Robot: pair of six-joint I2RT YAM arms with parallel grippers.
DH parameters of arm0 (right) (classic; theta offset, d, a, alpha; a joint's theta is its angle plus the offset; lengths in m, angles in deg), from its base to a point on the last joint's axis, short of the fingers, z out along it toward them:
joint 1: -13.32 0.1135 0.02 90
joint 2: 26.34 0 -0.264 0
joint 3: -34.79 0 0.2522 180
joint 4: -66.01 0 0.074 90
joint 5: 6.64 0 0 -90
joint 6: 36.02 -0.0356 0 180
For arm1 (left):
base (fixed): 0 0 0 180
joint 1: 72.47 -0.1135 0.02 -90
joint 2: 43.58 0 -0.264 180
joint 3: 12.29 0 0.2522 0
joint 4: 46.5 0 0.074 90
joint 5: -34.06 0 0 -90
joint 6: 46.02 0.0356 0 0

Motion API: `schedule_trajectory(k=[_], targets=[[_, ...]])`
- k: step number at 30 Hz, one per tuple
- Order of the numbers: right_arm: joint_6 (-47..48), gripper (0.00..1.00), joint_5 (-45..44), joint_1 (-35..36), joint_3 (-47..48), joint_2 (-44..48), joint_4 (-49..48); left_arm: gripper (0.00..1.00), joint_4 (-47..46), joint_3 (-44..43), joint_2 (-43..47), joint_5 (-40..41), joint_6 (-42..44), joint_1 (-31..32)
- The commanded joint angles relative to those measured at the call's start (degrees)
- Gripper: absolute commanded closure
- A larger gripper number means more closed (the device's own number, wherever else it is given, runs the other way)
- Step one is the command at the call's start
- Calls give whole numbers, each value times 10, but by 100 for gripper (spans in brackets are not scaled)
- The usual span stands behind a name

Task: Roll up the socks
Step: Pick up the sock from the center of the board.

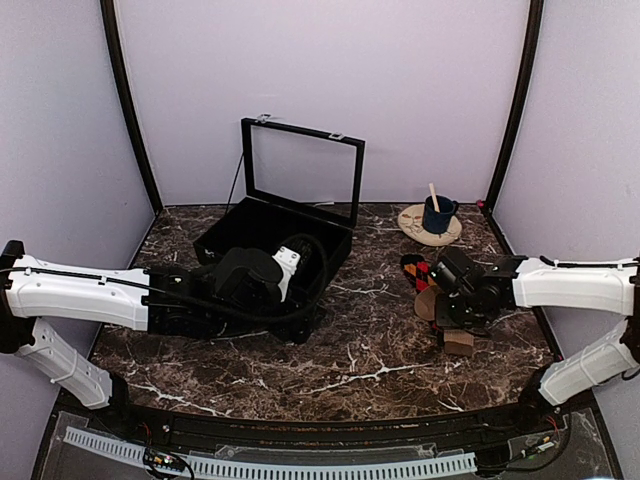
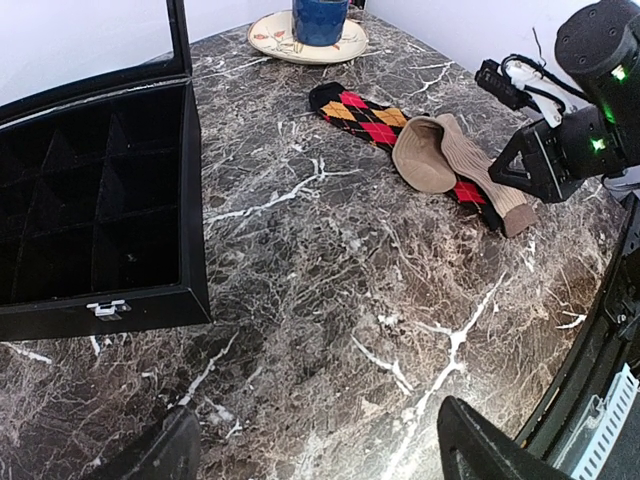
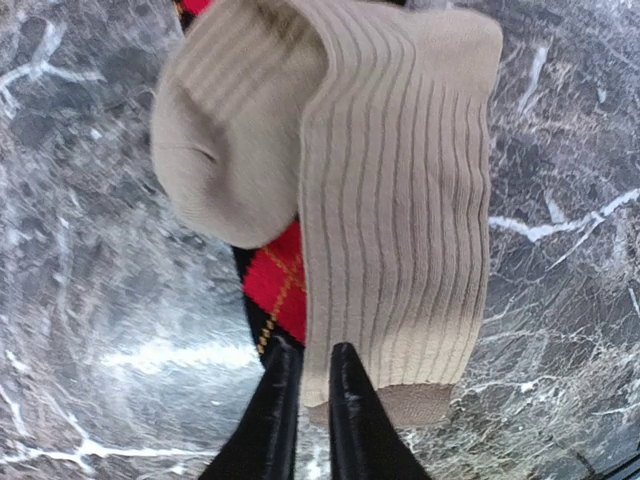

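The right pincer was clenched on the cuff edge of the tan-backed black-and-red argyle fabric socks, lying lengthwise straight ahead of it on the desk; the released left pincer was farther off.

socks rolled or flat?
Not rolled. The socks lie stretched out on the table; only the tan part is folded over mid-length.

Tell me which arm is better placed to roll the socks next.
Right. The right gripper pinches the socks at their tan edge; the left gripper hangs open, apart, near the black box.
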Motion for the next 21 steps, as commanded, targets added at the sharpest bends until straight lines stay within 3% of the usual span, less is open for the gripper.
schedule_trajectory(k=[1,6,13,21], targets=[[0,91,-32,17,32,9,34,16,-10,9,15,14,8,4],[-2,97,-39,26,40,8,48,16,-12,19,28,19,4,4],[-10,69,-22,28,17,-13,44,16,-17,38,40,13,-6,4],[-9,65,-15,27,-4,-37,20,16,-18,41,38,13,-3,4]])
